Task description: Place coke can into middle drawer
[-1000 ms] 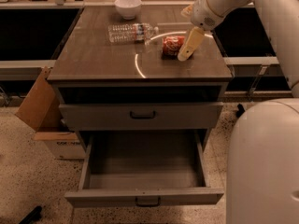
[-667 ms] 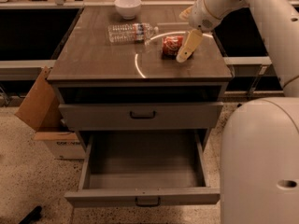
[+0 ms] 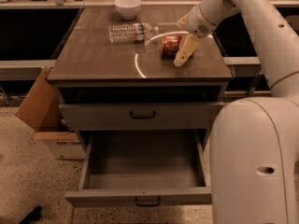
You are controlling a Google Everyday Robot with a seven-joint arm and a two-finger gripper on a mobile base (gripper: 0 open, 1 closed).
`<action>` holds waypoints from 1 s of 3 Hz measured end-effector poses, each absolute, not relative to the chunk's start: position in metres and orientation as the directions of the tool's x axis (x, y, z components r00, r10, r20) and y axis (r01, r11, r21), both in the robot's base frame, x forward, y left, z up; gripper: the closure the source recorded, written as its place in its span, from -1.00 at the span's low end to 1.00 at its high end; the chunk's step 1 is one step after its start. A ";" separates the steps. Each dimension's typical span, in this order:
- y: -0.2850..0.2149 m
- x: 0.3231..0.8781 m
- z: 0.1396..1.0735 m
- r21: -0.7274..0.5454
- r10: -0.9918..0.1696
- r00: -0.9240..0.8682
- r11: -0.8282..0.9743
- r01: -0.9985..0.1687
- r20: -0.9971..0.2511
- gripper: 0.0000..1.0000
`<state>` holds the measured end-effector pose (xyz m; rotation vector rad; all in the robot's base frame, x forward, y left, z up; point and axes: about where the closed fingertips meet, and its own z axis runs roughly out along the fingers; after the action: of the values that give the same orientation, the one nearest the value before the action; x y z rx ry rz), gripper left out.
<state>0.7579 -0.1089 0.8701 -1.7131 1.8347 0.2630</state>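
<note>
The coke can [image 3: 171,45] is small and red, with pale script on its side. It lies tipped over on the tabletop [image 3: 98,62], towards the far right part of it.

The claw [image 3: 180,41] hangs over the right side of the tabletop, reaching in from the upper right, and it is released, its two pale fingers spread apart. The near finger [image 3: 183,54] slants down just beside the can's right end, its tip close to the tabletop, while the other finger shows farther back, past the can. The can lies roughly between them and slightly to the left, with neither finger closed on it.

The middle drawer [image 3: 108,198] is pulled out towards the near side, showing its grey tray. Above it, the upper drawer [image 3: 140,116] is closed. A clear water bottle [image 3: 131,32] lies on its side left of the can.
</note>
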 end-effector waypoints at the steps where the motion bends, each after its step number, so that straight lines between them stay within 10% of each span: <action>1: -0.110 0.760 0.861 -0.234 -0.830 0.005 0.151 -0.960 -0.558 -0.64; 3: -0.123 0.761 0.859 -0.217 -0.819 -0.024 0.180 -0.959 -0.573 0.31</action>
<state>0.7613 -0.1231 0.8586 -1.6696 1.8714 0.3075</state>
